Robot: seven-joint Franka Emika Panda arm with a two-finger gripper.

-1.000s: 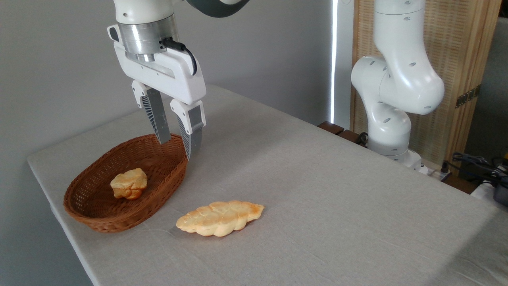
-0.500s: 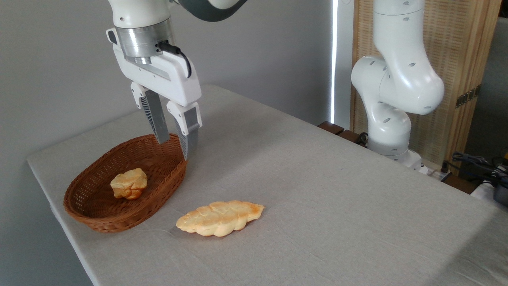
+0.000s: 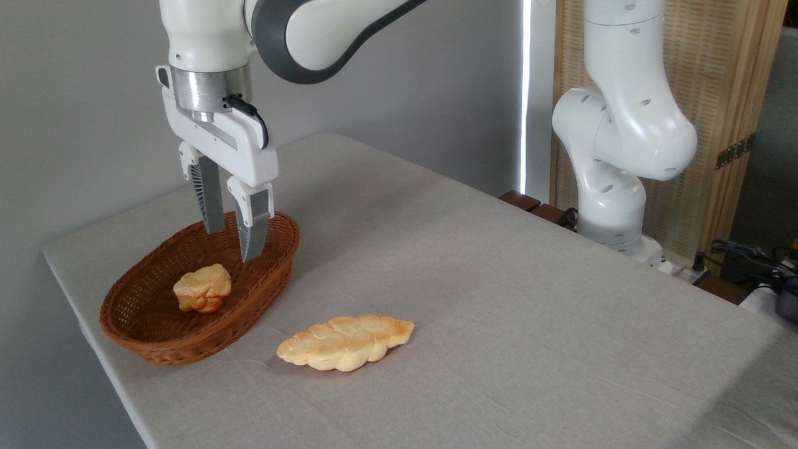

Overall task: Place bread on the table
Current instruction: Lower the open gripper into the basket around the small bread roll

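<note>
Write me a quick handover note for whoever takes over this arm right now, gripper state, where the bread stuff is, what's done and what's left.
Gripper: open and empty, fingers pointing down over the far end of the wicker basket.
Bread: the small bun lies inside the basket, not touched by the gripper.
Braided loaf: lies on the table, right of the basket.
Done: the gripper is over the basket; nothing grasped.
Left: lower onto the bun, close on it, lift it out and set it on the cloth, probably on free space clear of the loaf.
</note>
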